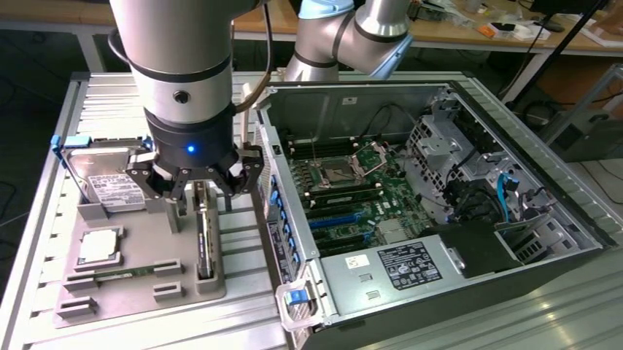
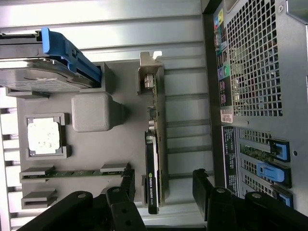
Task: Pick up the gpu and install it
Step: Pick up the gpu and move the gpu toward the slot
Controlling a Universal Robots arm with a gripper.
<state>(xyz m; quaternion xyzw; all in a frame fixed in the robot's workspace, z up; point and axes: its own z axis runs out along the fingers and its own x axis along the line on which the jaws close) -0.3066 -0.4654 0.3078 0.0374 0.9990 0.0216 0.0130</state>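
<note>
The gpu [image 1: 204,240] stands on its thin edge in a slot of the grey holder tray [image 1: 136,292], left of the computer case in the exterior view. The wrist view has its black shroud and green board [image 2: 153,159] running lengthwise, with the silver bracket [image 2: 150,72] at the far end. My gripper [image 1: 200,195] hovers just above the card and is open. Its black fingers [image 2: 129,185] stand one on each side of the card [image 2: 165,188], with a gap on both sides, and hold nothing.
The tray also carries a silver hard drive [image 1: 112,189] with a blue bracket [image 2: 67,53], a CPU [image 1: 99,246] and a narrow memory stick [image 1: 117,275]. The open computer case [image 1: 428,204], motherboard [image 1: 351,197] exposed, lies close beside the tray, its blue-latched rear wall [image 2: 269,159] near my fingers.
</note>
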